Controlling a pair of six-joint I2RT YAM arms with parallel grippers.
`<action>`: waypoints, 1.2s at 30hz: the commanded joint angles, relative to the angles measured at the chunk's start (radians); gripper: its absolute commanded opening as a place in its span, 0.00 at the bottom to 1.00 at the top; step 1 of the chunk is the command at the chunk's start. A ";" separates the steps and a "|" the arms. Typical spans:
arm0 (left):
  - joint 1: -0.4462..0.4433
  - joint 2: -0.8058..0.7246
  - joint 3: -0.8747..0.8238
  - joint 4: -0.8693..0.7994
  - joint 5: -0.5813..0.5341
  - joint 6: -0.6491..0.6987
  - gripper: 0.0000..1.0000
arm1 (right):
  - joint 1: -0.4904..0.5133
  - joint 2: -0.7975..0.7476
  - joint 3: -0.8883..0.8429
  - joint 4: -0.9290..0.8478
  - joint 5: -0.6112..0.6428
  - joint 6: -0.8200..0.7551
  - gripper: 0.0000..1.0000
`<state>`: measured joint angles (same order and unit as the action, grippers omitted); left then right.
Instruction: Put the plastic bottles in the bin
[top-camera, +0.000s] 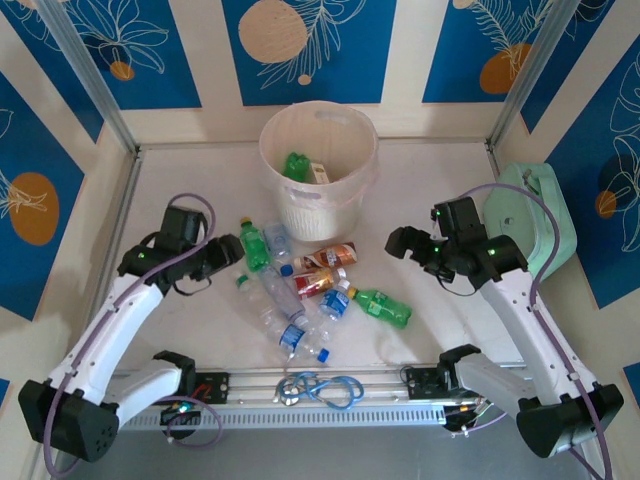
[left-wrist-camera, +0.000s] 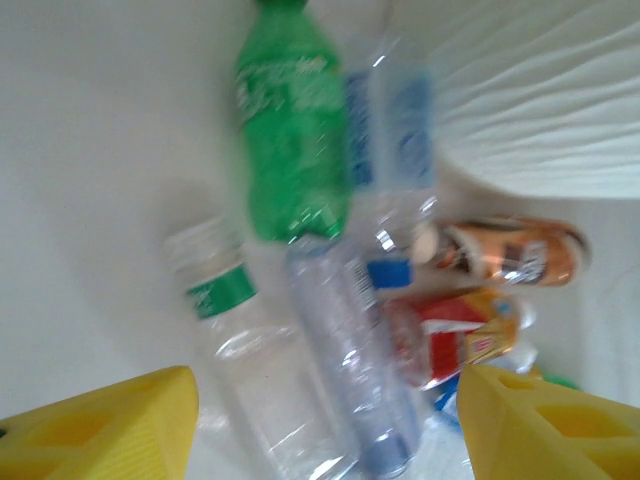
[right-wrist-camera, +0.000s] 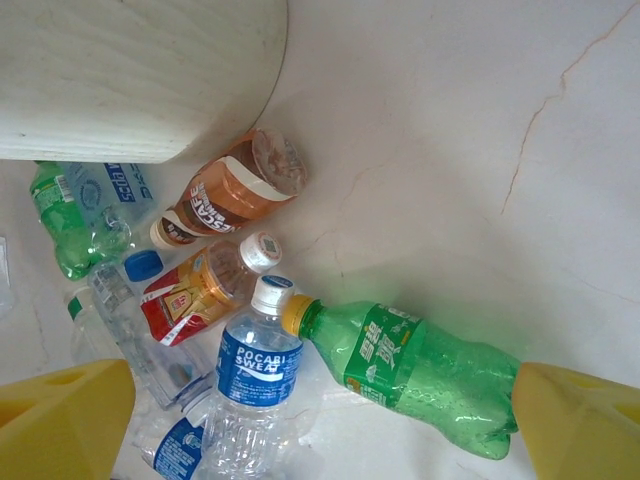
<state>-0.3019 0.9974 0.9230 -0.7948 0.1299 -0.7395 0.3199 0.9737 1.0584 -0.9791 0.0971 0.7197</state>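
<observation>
The white perforated bin (top-camera: 318, 190) stands at the back centre with a green bottle (top-camera: 295, 165) inside. Several plastic bottles (top-camera: 300, 290) lie piled on the table in front of it. My left gripper (top-camera: 232, 255) hovers open at the pile's left edge; between its yellow fingers (left-wrist-camera: 100, 430) lie a clear green-labelled bottle (left-wrist-camera: 250, 350) and another clear bottle (left-wrist-camera: 350, 350). My right gripper (top-camera: 400, 243) hangs open to the pile's right. Its fingers (right-wrist-camera: 580, 420) flank a green yellow-capped bottle (right-wrist-camera: 420, 370) and a blue-labelled clear bottle (right-wrist-camera: 255, 390) below.
A mint-green case (top-camera: 530, 225) leans at the right edge behind the right arm. Blue looped cable (top-camera: 320, 388) lies on the rail at the front. A brown-labelled bottle (right-wrist-camera: 230, 195) and a red-labelled one (right-wrist-camera: 200, 295) lie near the bin's base (right-wrist-camera: 130, 70).
</observation>
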 joint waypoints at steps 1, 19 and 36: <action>-0.011 -0.023 -0.027 -0.004 0.023 -0.060 0.69 | 0.038 0.004 -0.013 0.004 -0.015 0.014 0.97; -0.069 0.224 -0.114 0.162 -0.103 -0.189 0.66 | 0.254 0.068 0.017 0.043 0.139 0.042 0.97; -0.063 0.431 -0.134 0.287 -0.156 -0.283 0.62 | 0.447 0.094 0.099 -0.064 0.214 0.162 0.97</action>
<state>-0.3706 1.4067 0.8040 -0.5446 -0.0238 -0.9951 0.7502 1.0653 1.1187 -0.9997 0.2859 0.8482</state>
